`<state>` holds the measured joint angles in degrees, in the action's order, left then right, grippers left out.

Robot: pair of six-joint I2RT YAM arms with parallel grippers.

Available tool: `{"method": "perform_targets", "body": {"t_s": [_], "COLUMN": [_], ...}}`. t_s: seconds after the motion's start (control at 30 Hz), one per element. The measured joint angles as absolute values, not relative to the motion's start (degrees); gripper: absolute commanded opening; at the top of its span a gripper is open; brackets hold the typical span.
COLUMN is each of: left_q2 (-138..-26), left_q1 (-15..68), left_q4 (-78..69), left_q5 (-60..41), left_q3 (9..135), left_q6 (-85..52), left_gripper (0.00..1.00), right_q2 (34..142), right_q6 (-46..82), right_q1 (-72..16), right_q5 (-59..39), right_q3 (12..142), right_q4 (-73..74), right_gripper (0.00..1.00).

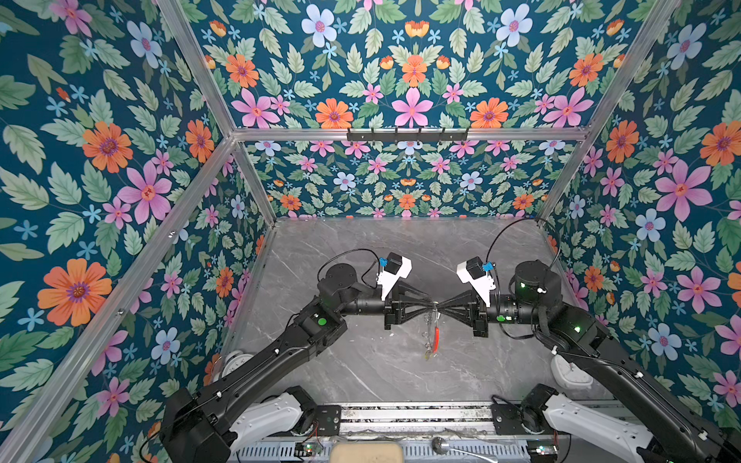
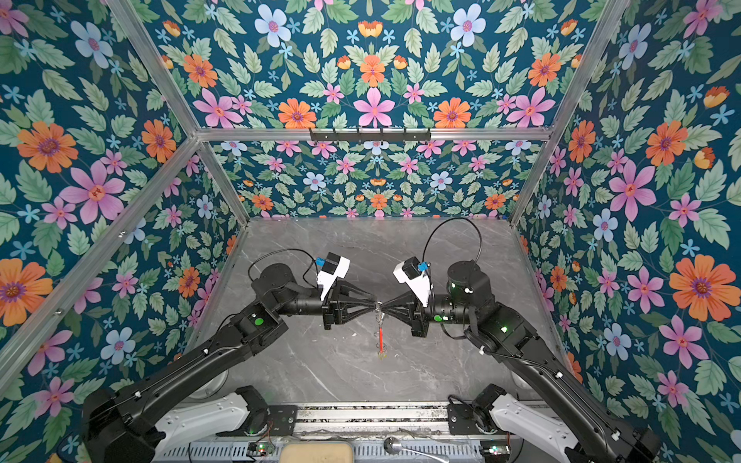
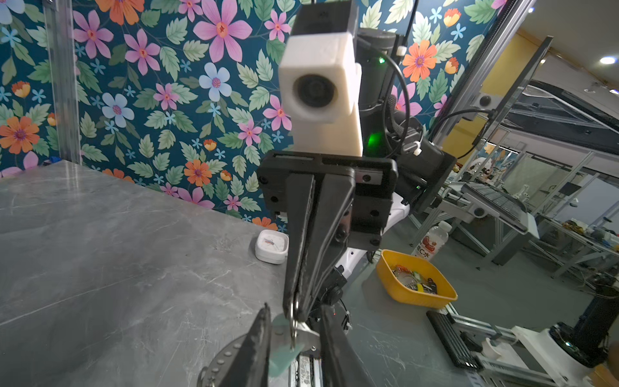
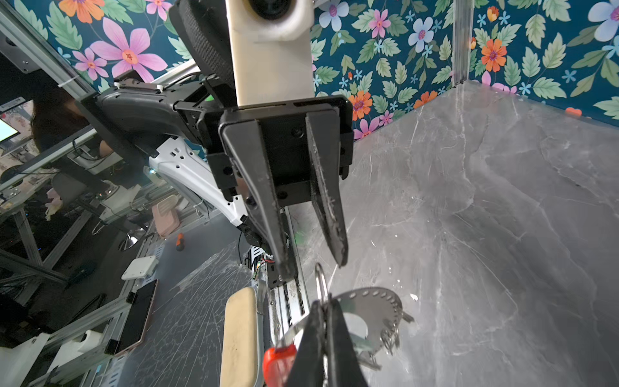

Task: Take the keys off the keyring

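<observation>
At the near edge, in front of the grey marbled surface (image 1: 361,373), sits a beige pad (image 1: 367,453). A little farther in, at the near right corner of the surface, a white clock (image 1: 571,375) lies partly behind the right arm.

In the middle, the keyring (image 1: 436,334) hangs edge-on in both top views. Its red section shows, and a small yellowish piece at its lowest end is too small to name. Its top is caught where the 2 grippers meet tip to tip above the surface.

The right gripper (image 3: 296,310) has its 2 fingers pressed together, pinching a large metal ring at the top of the keyring. In the right wrist view the grey band with its row of holes and a cluster of small split rings (image 4: 390,338) hang just beside those fingers.

The left gripper (image 4: 311,264) faces it from the other side with its fingers (image 4: 274,214) spread. The pinched ring stands in the gap at their tips and, as far as the wrist views show, touches neither.

Farthest back, a black hook rack (image 1: 407,135) runs along the aluminium bar on the flowered far wall.
</observation>
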<state>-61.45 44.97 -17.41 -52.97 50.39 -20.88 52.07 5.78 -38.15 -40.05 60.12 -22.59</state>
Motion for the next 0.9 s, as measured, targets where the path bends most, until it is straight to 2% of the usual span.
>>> {"method": "perform_targets", "body": {"t_s": [0.2, 0.47, 0.67, 0.8, 0.9], "left_q2": [-62.28, -63.05, -63.11, -63.05, -62.35], "left_q1": [44.91, 44.91, 45.39, 46.13, 46.65], "left_q4": [-15.25, -14.20, -13.87, -14.55, -15.90], "left_q5": [-54.37, -55.18, -55.07, -54.24, -52.99], "left_q3": [51.48, 52.21, 52.10, 51.33, 50.02], "left_q6": [-20.45, -19.90, -19.42, -19.38, -19.40], "left_gripper": [0.12, 0.08, 0.00, 0.00, 0.00], "right_q2": [53.30, 54.11, 54.54, 54.50, 53.23], "right_q6": [4.47, 2.92, 2.57, 2.59, 2.94], "right_q1": [-38.65, -39.99, -41.50, -41.85, -41.95], "right_q5": [-38.72, -35.92, -33.47, -32.60, -32.32], "right_q3": [61.25, 62.85, 63.46, 63.37, 61.71], "right_q4": [-24.25, -26.30, -27.24, -27.88, -26.37], "right_gripper": [0.00, 0.00, 0.00, 0.00, 0.31]}}
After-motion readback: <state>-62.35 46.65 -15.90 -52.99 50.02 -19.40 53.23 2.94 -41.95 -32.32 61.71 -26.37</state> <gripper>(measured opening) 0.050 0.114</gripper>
